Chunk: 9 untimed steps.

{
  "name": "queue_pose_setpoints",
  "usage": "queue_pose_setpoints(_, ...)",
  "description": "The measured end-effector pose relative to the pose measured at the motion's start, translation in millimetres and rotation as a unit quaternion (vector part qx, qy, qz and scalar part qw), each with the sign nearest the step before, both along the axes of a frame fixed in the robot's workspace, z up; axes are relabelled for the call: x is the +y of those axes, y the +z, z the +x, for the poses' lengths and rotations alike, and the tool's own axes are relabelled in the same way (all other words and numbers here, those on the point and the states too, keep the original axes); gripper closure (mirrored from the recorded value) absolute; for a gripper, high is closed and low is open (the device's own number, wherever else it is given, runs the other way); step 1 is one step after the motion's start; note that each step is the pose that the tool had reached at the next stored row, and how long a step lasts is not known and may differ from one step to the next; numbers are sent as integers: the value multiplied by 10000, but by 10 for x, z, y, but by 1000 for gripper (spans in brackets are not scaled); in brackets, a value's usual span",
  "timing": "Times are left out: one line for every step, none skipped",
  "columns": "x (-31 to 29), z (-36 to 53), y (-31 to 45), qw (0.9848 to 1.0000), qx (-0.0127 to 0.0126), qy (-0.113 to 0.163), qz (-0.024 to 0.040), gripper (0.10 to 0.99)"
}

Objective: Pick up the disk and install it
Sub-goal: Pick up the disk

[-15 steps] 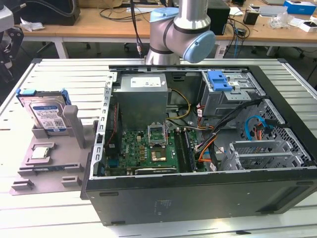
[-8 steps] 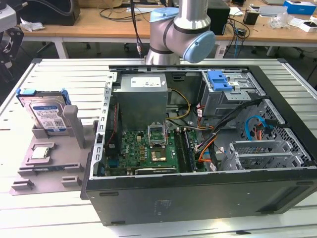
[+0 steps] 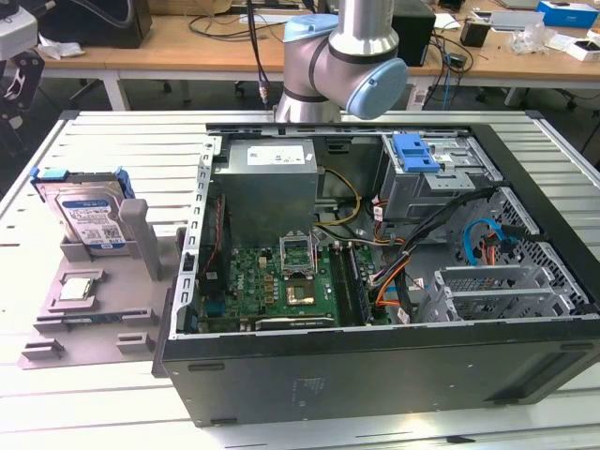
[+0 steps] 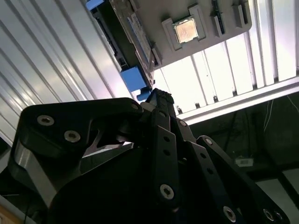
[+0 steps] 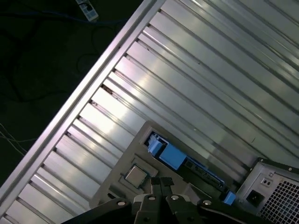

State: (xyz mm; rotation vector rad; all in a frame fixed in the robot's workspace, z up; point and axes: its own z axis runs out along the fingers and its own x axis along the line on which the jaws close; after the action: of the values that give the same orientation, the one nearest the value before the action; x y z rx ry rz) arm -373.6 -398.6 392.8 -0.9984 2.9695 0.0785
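- The gripper (image 4: 160, 95) (image 5: 161, 181) has its two black fingers pressed together, and nothing is held between them.
- In both wrist views the disk (image 4: 132, 78) (image 5: 174, 156) is the thing nearest to the fingertips. Its blue bracket lies just ahead of them, and the disk is not grasped.
- The disk stands on its edge in a slot of a grey holder (image 4: 154, 14) (image 5: 141, 134). In the exterior view it is the disk (image 3: 89, 217) with a white-and-blue label, leaning a little.
- Beside the disk on the same holder, a small square CPU chip (image 4: 186, 31) (image 5: 135, 176) (image 3: 77, 289) lies flat in its own pocket, also close to the fingertips.
- The holder rests on a ribbed aluminium table (image 5: 210, 70) (image 3: 122, 150).
- Farther from the tool is an open computer case (image 3: 375, 375) (image 5: 275, 191), on the other side of the holder. Inside it, a blue latch on a grey metal cage (image 3: 417, 155) is well apart from the disk.
- The robot arm (image 3: 342, 66) rises behind the case.
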Motion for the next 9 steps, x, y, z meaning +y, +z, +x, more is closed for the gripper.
queue_pose_setpoints(0,0,0,10000,0,55,0,980)
queue_pose_setpoints(0,0,0,10000,0,100,0,980)
queue_pose_setpoints(0,0,0,9999,0,165,0,980)
queue_pose_setpoints(0,0,0,9997,0,235,0,980)
queue_pose_setpoints(0,0,0,9995,0,301,0,980)
queue_pose_setpoints(0,0,0,9993,0,380,0,980)
queue_pose_setpoints(0,0,0,9991,0,414,0,980)
queue_pose_setpoints(0,0,0,9989,0,463,0,980)
queue_pose_setpoints(0,0,0,9987,0,503,0,980)
